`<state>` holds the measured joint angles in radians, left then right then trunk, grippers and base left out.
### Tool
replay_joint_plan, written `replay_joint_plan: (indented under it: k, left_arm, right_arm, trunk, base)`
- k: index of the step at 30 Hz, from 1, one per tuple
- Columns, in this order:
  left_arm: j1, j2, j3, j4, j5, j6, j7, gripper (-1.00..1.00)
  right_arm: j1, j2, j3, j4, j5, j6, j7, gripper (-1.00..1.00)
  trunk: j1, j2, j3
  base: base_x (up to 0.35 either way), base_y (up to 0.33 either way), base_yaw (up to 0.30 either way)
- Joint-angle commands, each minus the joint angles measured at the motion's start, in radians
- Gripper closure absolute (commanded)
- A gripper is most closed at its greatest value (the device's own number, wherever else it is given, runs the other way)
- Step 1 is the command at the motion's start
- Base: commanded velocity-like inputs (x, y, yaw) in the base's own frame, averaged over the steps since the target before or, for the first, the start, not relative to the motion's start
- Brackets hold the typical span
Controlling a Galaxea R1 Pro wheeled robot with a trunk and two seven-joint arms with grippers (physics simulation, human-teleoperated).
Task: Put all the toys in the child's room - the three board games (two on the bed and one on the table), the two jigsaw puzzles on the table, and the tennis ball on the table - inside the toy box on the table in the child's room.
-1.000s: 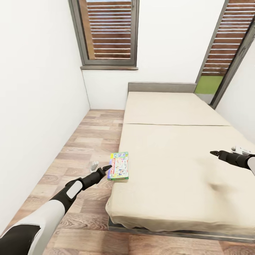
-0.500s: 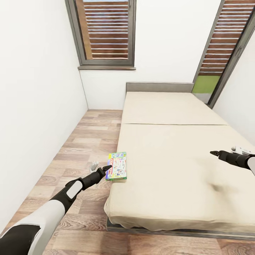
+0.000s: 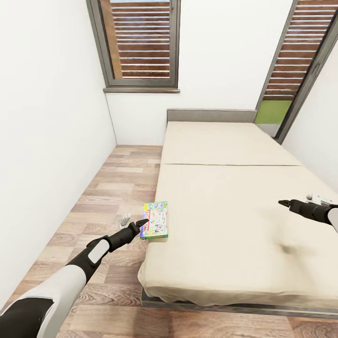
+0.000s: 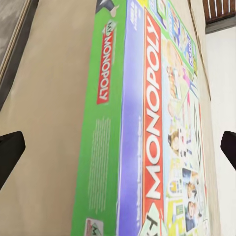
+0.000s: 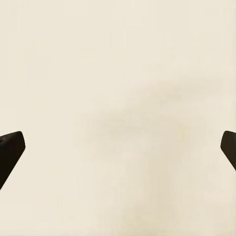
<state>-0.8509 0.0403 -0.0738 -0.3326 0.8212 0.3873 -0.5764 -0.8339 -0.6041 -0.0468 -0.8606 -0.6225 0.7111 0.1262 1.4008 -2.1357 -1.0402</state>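
At the near left edge of the low bed (image 3: 234,206), on its plain beige mattress with the thin grey frame showing beneath, I see the flat green-edged board game box (image 3: 156,219) lying face up, its glossy printed lid lettered MONOPOLY in white on red in my left wrist view (image 4: 147,128). It sits right at the mattress border, beside the wood-plank floor (image 3: 117,188). My left gripper (image 3: 141,223) hangs at the near corner of that box, just beside it; through the wrist camera its two dark fingertips (image 4: 10,152) stand wide apart at either side with the box between them, not pressing on it. My right gripper (image 3: 284,203) hovers over the far right side of the mattress, well apart from the box; its wrist view gives smooth, faintly creased beige fabric (image 5: 118,118) and two dark fingertips (image 5: 10,147) spread wide, holding nothing. A small pale grey part of my left wrist shows against the floor near the bed. Slatted wooden shutters in a grey-framed window (image 3: 141,42) break the white wall (image 3: 47,117).
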Motion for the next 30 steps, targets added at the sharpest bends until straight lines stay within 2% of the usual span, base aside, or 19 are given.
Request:
replay_joint_plan:
  k: [1, 30]
  left_arm:
    - [0.0, 0.001, -0.008, 0.0, 0.01, 0.004, 0.0, -1.0]
    - [0.0, 0.001, -0.008, 0.0, 0.01, 0.004, 0.0, -1.0]
  right_arm:
    - [-0.001, 0.0, -0.003, 0.0, 0.004, 0.005, 0.006, -1.0]
    - [-0.001, 0.001, -0.002, -0.001, 0.005, 0.005, 0.006, -1.0]
  trunk:
    - [0.0, 0.0, -0.001]
    - [0.0, 0.0, -0.001]
  base:
    - [0.0, 0.0, -0.002]
    - [0.0, 0.0, -0.034]
